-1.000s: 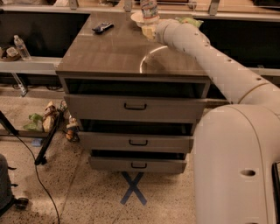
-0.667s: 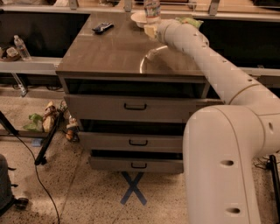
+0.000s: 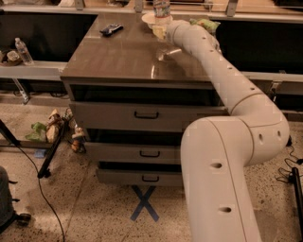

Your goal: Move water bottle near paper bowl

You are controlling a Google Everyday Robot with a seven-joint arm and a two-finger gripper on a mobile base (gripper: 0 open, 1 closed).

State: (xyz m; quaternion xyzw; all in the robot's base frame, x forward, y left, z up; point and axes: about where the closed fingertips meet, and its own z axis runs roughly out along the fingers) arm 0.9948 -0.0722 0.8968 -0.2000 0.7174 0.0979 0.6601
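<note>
The gripper (image 3: 159, 31) is at the far edge of the cabinet top (image 3: 118, 56), pressed up against the near side of the water bottle (image 3: 162, 7). The bottle stands upright, long axis vertical, in line with the paper bowl (image 3: 148, 19) (the two overlap in view). Whether the gripper clamps the bottle I cannot tell. The bottle is clear plastic with a pale label. The bowl is shallow, white and plain-rimmed, and the top is smooth, glossy wood grain. A crinkled snack bag (image 3: 206, 23) lies further right.

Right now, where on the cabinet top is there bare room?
Front half of the cabinet top, between the dark object and the arm, is bare. Crowded at the far edge: paper bowl, water bottle, gripper, snack bag.
</note>
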